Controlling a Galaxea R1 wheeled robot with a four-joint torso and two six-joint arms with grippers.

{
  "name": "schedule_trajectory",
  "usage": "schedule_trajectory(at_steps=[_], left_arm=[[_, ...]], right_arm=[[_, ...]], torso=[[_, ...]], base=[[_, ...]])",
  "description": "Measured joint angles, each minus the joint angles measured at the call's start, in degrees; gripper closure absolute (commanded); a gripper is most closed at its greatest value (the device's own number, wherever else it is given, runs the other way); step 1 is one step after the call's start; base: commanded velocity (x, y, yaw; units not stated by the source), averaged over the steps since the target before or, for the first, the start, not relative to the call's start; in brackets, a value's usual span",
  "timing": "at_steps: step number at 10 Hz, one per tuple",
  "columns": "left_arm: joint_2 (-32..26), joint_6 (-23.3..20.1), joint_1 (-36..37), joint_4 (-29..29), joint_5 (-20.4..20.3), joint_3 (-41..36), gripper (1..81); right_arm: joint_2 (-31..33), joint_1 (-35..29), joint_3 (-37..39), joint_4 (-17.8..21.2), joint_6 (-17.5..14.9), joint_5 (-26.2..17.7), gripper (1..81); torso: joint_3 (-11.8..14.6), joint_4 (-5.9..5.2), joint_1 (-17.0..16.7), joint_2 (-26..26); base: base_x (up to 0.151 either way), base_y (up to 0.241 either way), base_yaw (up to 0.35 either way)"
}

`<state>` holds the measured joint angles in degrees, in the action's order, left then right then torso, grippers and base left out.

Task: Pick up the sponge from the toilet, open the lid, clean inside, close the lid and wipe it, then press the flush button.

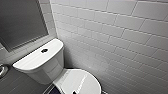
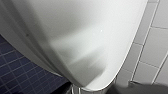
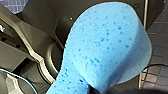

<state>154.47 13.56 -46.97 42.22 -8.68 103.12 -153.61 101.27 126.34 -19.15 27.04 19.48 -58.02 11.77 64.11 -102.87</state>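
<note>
**Sponge gripped by the right tool; toilet lid down**

Sponge (image 3: 107,47): bright blue, soft, speckled with darker pores, rounded in outline. Clamped at its narrower end in the right tool (image 3: 98,90), with the broad end standing free. Seen in the right wrist view against dark parts of the robot, the dark-tiled floor (image 3: 155,77) and a thin black cable (image 3: 155,65) lying on that floor.

Toilet (image 1: 47,68): white and glossy, standing in a corner against a wall (image 1: 120,37) of white brick-laid tiles. Tank with a flat top. Flush button (image 1: 44,50): small, dark, round, set in the middle of the tank top. Lid (image 1: 75,81): oval, smooth, closed flat over the bowl, just in front of the tank. Dark framed panel (image 1: 21,21) on the wall above and behind the tank. Round metal fitting (image 1: 2,70) at the edge of the head view, beside the tank.

Left wrist view: very near a white, glossy, curved surface of the toilet, lid or bowl not to be told; dark blue floor tiles to one side, white wall tiles to the other. Left tool (image 2: 96,91): dark parts close by the white rim; open.
</note>
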Motion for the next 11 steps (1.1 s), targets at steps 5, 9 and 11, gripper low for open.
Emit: schedule_trajectory(at_steps=[5, 9, 11], left_arm=[[0.2, 0.1, 0.1, -0.5, 0.1, 0.1, 1.0], [-1.8, 0.1, -0.5, -2.3, -3.2, -3.4, 1.0], [-3.0, 0.1, -0.6, -3.2, -4.3, -5.3, 1.0]], right_arm=[[0.0, 0.0, -0.3, 0.0, 0.0, 0.0, 81.1], [0.4, 0.2, -0.9, 0.0, 0.0, 0.0, 81.1], [0.5, 0.2, -1.5, 0.0, 0.0, 0.0, 81.1]], torso=[[0.0, 0.00, 0.0, 0.0], [0.0, 0.00, 0.0, 0.0], [0.0, 0.00, 0.0, 0.0]], base=[[0.000, 0.000, 0.000], [0.000, 0.000, 0.000], [0.000, 0.000, 0.000]])
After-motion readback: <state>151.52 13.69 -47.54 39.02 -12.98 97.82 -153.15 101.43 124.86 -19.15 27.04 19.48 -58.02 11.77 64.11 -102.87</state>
